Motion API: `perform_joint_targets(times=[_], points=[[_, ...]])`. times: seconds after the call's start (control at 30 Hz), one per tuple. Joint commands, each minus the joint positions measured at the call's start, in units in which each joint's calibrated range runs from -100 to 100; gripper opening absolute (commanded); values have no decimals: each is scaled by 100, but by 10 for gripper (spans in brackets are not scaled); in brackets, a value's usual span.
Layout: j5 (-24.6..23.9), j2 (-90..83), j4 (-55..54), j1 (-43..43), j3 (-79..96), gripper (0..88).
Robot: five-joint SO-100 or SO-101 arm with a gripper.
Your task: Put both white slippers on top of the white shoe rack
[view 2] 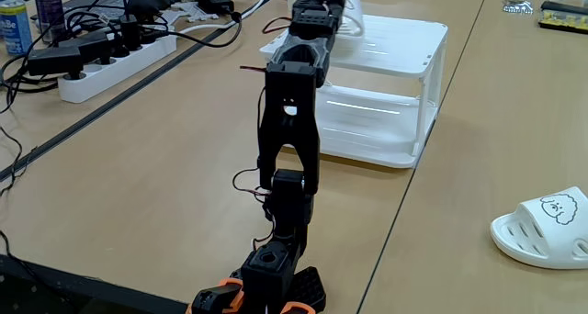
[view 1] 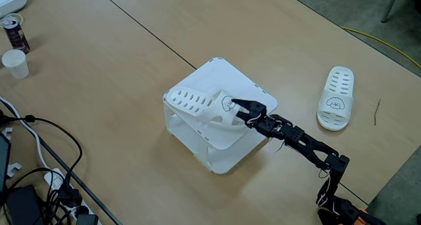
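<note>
- A wide wooden table point(view 1: 118, 60) carries the scene, with cables along its left edge in a fixed view.
- One white slipper point(view 1: 200, 106) lies on the white shoe rack point(view 1: 253, 83), gripped at its strap by the gripper point(view 1: 242, 110).
- The second slipper point(view 1: 336, 98) is left on the table, well apart.
- Half the task is judged nearly done; release is outstanding.
- The jaw contact is hard to make out.

A light wooden table point(view 1: 118, 60) holds a power strip point(view 2: 115, 61), cables and a paper cup point(view 1: 16, 64).
</note>
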Motion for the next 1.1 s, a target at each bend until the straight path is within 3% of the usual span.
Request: perform_joint_targets(times=[0.0, 0.4, 1.07], points=[[42, -155, -12, -264, -338, 149], [42, -138, -12, -650, -311, 145], [42, -946, -12, -592, 1006, 148]])
